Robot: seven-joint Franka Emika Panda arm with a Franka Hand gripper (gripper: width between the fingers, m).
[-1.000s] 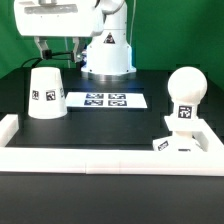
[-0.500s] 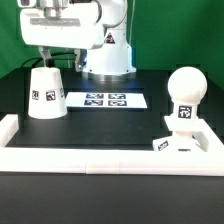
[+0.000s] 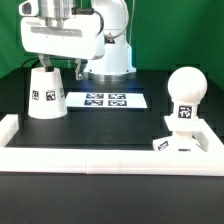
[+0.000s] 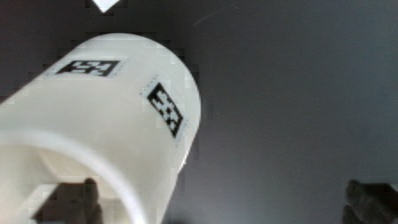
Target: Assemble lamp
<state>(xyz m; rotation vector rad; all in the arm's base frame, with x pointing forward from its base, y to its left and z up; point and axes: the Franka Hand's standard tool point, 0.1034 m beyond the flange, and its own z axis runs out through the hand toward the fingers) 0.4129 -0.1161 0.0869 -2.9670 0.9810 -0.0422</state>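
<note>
The white truncated-cone shade [image 3: 45, 93] stands on the black table at the exterior view's left, tags on its side. It fills much of the wrist view [image 4: 107, 120]. My gripper [image 3: 60, 66] is at the shade's top, one finger inside its opening, open and empty. In the wrist view the gripper [image 4: 219, 205] has its fingers far apart, one finger [image 4: 68, 200] inside the shade's open top and the other over bare table. At the exterior view's right the ball bulb [image 3: 187, 87] stands upright on the low square base block [image 3: 178, 141].
The marker board [image 3: 105, 100] lies flat beside the shade, toward the middle. A long white border rail [image 3: 100, 156] runs along the front with raised ends at both sides. The arm's white pedestal [image 3: 108, 58] stands behind the marker board.
My gripper has come down from higher up, putting one finger into the shade's top. The shade, bulb and base have not moved.
</note>
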